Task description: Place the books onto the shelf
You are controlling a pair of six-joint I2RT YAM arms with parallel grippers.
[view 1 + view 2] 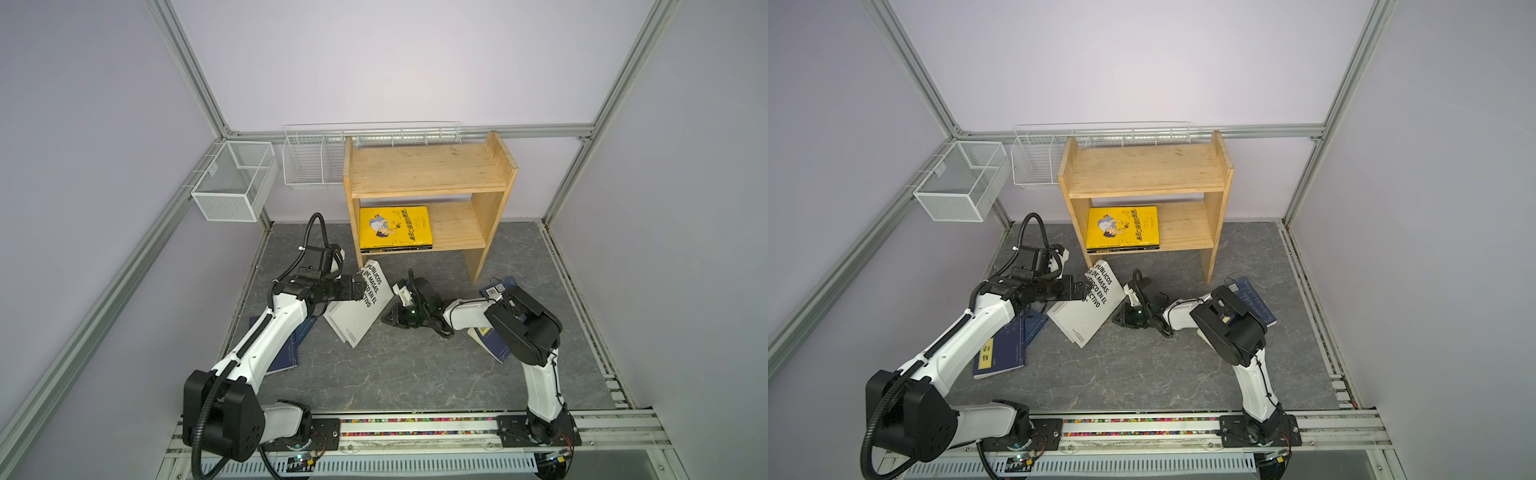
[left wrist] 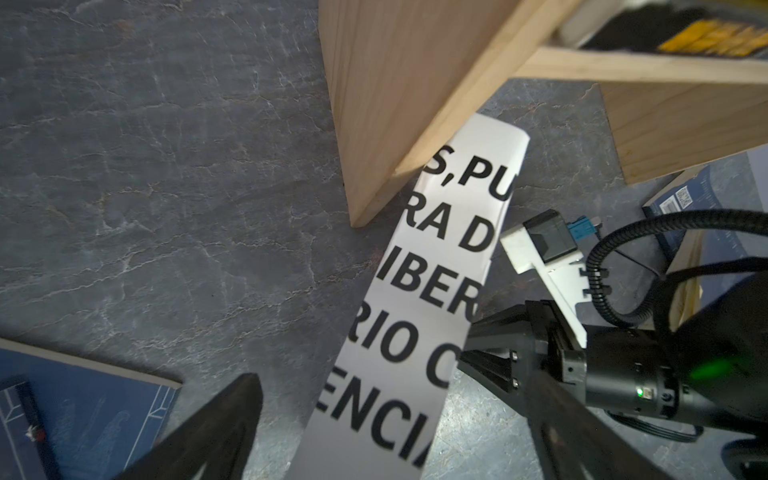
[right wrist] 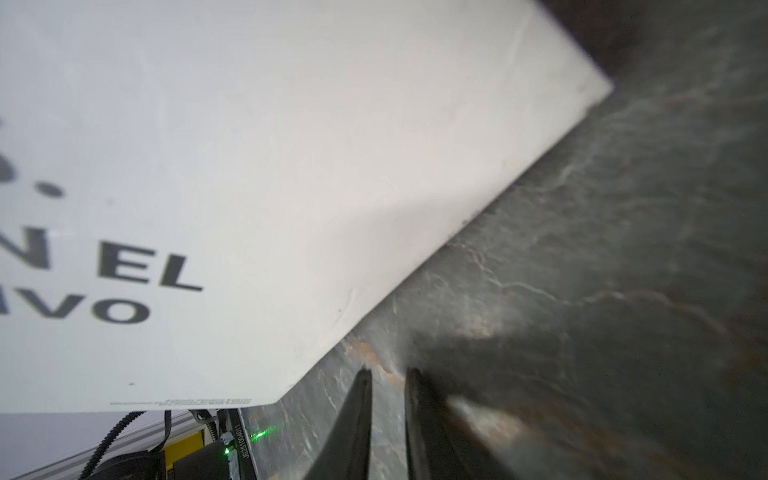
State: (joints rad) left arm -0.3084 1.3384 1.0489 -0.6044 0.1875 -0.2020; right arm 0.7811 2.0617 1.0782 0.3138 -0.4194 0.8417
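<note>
The left gripper is wide open around the tipped-up white book, ready to pinch it. The right gripper, almost shut and empty, waits just beside the book's low edge, maybe to prop it. The book stands on the table by the shelf.

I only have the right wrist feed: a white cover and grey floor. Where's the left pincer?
Observer: The left pincer is open, with the white book between its fingers.
Operator: Anything shelved yet?
Observer: A yellow book lies flat on the lower tier of the shelf, atop a black one.
Operator: What's on the floor besides the white one?
Observer: A navy book lies partly under the left arm, and at least one more beneath the right arm.
</note>
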